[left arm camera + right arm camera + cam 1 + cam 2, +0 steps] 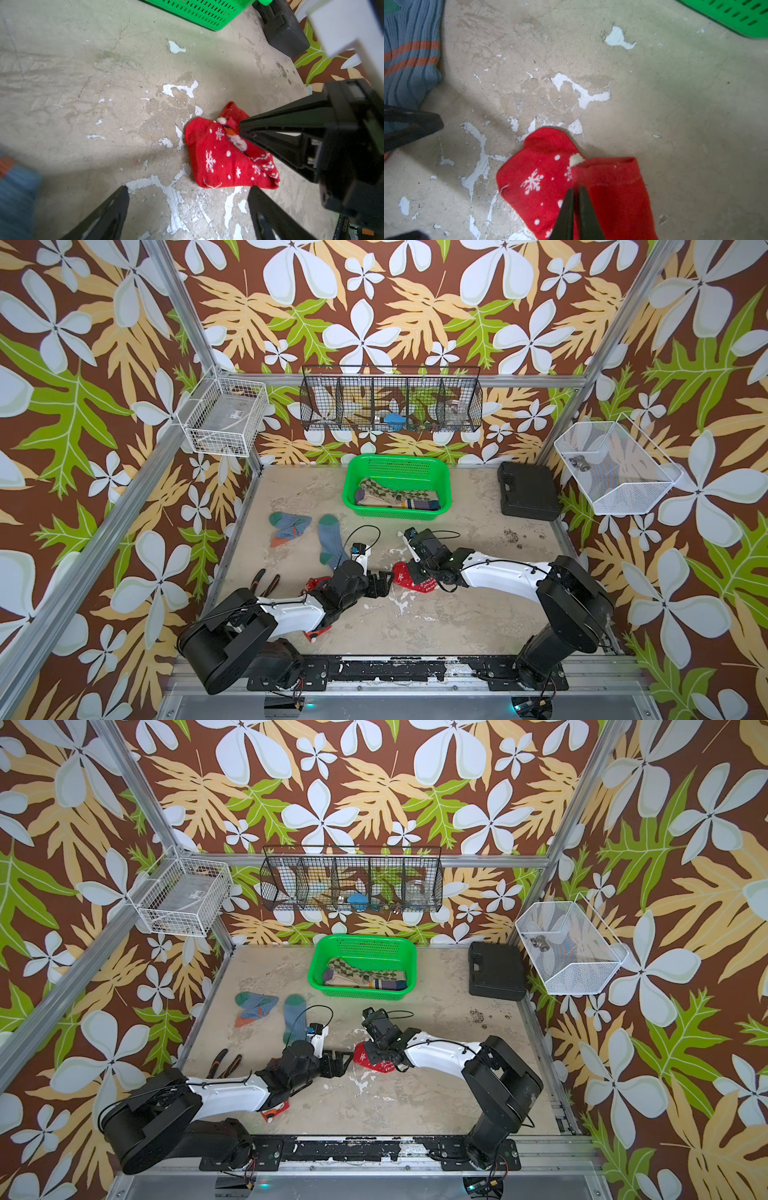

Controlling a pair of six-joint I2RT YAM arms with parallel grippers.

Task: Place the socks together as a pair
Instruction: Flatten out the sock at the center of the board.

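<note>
— What covers the walls (374, 302)?
— Brown paper with big white flowers and green and tan leaves, set in an aluminium frame (183, 302).
— And the table (436, 626)?
— Beige and worn, with white chips in the coating. The light is soft and even.
— Anything hung up?
— A black rack (390, 400) on the back wall, a wire basket (224, 416) and a mesh bin (615, 468) on the sides. A black case (528, 491) lies far right.

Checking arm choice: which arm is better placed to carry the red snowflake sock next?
Right, probably: the right gripper is shut on the red snowflake sock; the left gripper is open and empty.
</note>
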